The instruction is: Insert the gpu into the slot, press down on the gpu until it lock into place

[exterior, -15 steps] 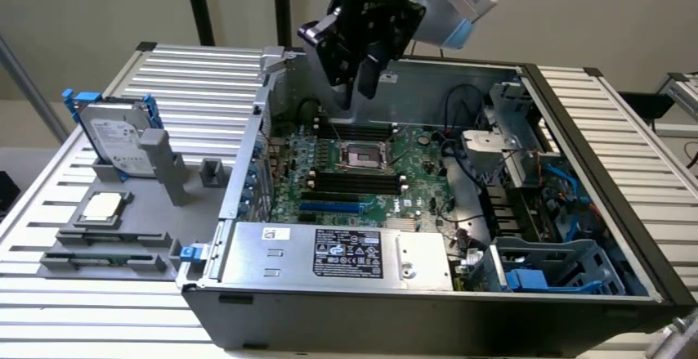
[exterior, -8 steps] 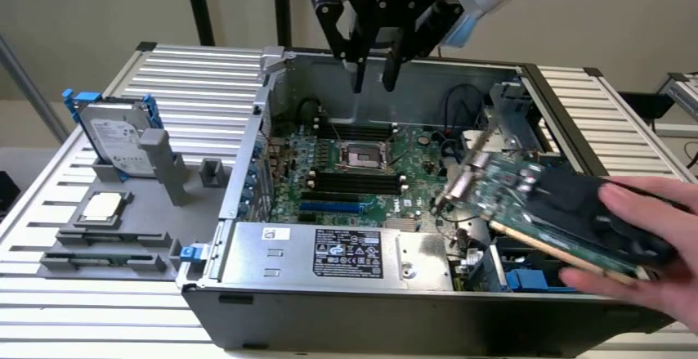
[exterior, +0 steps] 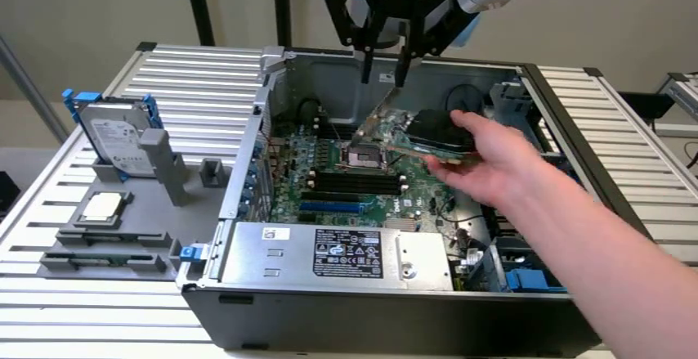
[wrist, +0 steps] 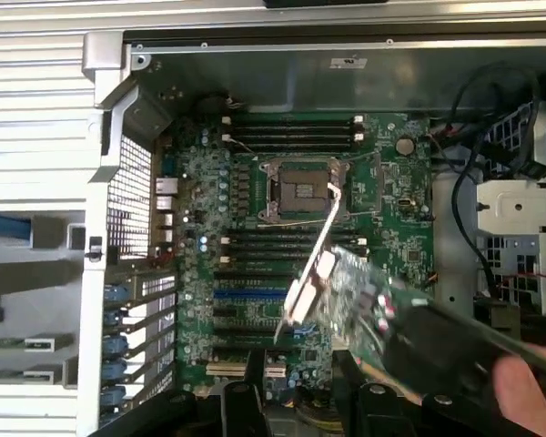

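Observation:
A person's hand (exterior: 504, 165) holds the gpu (exterior: 420, 134) tilted in the air above the motherboard, inside the open computer case. The card shows a green board, a black cover and a silver end bracket (wrist: 312, 279). My gripper (exterior: 385, 73) hangs open just above the card's upper edge, apart from it. In the wrist view the gpu (wrist: 369, 305) floats over the board with the hand (wrist: 528, 391) at its black end, and my dark fingers (wrist: 239, 401) frame the picture's edge. The slot (exterior: 330, 208) is a bright-blue strip on the motherboard, with nothing in it; the wrist view shows the slot (wrist: 247, 296) beside the card.
The case's metal walls (exterior: 267, 122) surround the motherboard. A CPU socket (exterior: 365, 156) and black memory slots (exterior: 355, 183) lie near the blue strip. The power supply (exterior: 338, 253) fills the case's near end. A hard drive with blue rails (exterior: 114, 138) stands on a grey fixture at the exterior view's left.

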Robot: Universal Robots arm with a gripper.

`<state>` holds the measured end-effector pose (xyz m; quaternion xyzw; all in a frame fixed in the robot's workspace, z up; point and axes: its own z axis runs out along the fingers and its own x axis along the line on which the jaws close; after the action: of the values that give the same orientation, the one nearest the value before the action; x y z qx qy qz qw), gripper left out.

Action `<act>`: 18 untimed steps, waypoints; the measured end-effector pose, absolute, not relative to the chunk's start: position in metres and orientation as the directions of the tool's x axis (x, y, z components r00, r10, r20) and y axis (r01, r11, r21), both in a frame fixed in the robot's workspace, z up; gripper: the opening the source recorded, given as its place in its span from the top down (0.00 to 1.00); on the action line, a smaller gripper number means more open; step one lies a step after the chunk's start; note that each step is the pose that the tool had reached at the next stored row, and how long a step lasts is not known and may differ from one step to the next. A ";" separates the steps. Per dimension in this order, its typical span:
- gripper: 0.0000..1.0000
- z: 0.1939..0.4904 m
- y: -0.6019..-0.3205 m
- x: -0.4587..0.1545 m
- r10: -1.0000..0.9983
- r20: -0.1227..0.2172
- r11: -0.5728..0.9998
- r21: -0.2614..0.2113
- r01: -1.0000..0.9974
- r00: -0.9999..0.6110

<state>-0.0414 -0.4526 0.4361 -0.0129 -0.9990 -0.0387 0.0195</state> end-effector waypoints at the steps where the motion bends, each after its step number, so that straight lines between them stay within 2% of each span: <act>1: 0.58 0.436 -0.453 -0.041 0.024 0.040 0.997 0.077 0.027 -0.999; 6: 0.58 0.436 -0.453 -0.041 0.024 0.040 0.997 0.077 0.027 -0.999; 7: 0.84 0.436 -0.453 -0.041 0.024 0.040 0.997 0.077 0.027 -0.999; 8: 0.89 0.436 -0.453 -0.041 0.024 0.040 0.997 0.077 0.027 -0.999; 18: 0.89 0.436 -0.453 -0.041 0.024 0.040 0.997 0.077 0.027 -0.999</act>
<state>-0.0413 -0.4526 0.4361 -0.0129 -0.9990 -0.0387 0.0195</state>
